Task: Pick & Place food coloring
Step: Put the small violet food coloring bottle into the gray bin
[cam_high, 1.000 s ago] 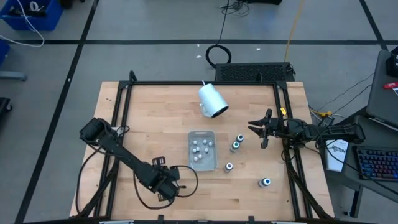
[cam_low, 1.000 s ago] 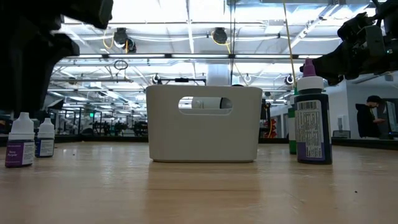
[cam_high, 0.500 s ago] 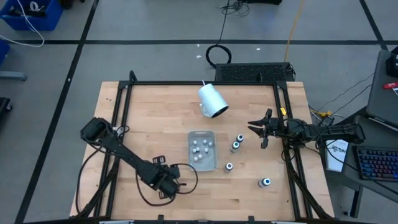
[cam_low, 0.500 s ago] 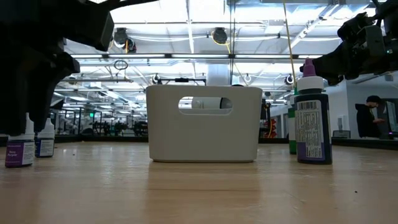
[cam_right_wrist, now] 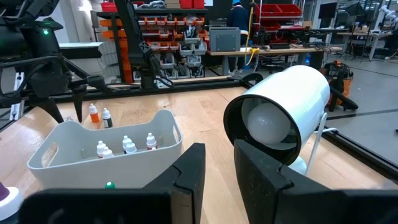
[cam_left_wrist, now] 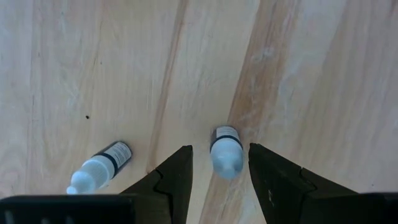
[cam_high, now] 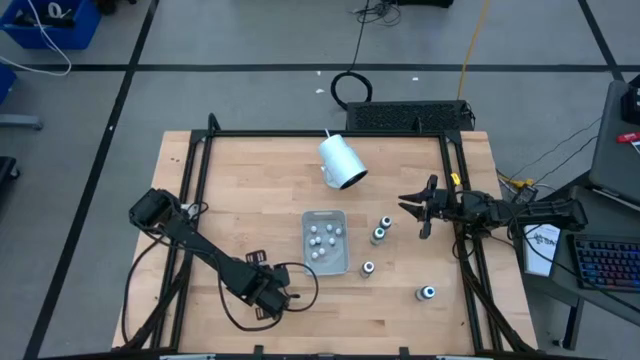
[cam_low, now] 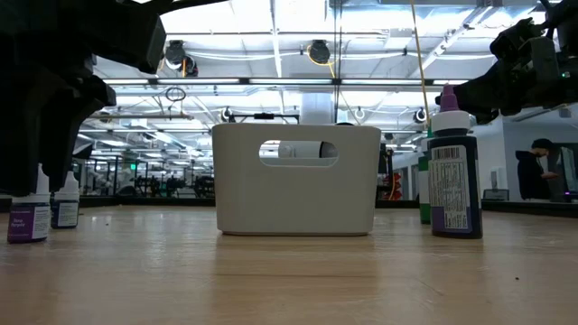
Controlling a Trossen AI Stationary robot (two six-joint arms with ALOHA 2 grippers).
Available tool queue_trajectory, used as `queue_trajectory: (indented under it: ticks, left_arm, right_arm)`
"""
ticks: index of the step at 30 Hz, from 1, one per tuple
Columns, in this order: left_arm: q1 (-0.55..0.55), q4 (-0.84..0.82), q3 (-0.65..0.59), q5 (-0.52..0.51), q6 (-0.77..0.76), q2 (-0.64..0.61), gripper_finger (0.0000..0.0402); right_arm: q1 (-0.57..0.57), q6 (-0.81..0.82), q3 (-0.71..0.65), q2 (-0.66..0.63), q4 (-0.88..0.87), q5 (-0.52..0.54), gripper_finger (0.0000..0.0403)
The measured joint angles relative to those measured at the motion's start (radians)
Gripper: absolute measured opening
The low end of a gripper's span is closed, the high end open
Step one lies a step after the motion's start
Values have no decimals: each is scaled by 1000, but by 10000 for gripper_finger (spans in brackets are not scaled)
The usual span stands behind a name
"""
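Two tiny whitish food coloring bottles stand on the wood near the table's near-left part: one (cam_left_wrist: 226, 152) between my left gripper's (cam_left_wrist: 219, 149) open fingers, apart from both, the other (cam_left_wrist: 99, 169) beside it. In the low view they show as the first bottle (cam_low: 29, 212) and the second bottle (cam_low: 65, 203) under the left gripper (cam_low: 54, 99). More whitish bottles (cam_high: 324, 238) sit in the tray (cam_high: 342, 215). Dark bottles with pale caps (cam_high: 378, 235) (cam_high: 368, 268) (cam_high: 427, 293) stand right of it. My right gripper (cam_high: 418, 208) hovers open at the right.
A large white lamp head tilts on its stand behind the tray, its mouth facing the right gripper (cam_right_wrist: 219, 152). A tall dark bottle (cam_low: 454, 181) stands right of the tray (cam_low: 295, 181). A black frame (cam_high: 330, 134) runs along the table's edges. Bare wood lies at the far left.
My left gripper has come down over the two small bottles near the table's near-left part; in the low view its dark body now covers the top of the nearer one. The bottles have stayed put.
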Motion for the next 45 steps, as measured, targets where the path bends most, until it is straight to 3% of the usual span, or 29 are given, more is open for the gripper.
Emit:
queue_trajectory:
  ticks: [45]
  left_arm:
    - [0,44,-30,24,4,0,159]
  right_arm:
    - [0,0,0,0,0,0,77]
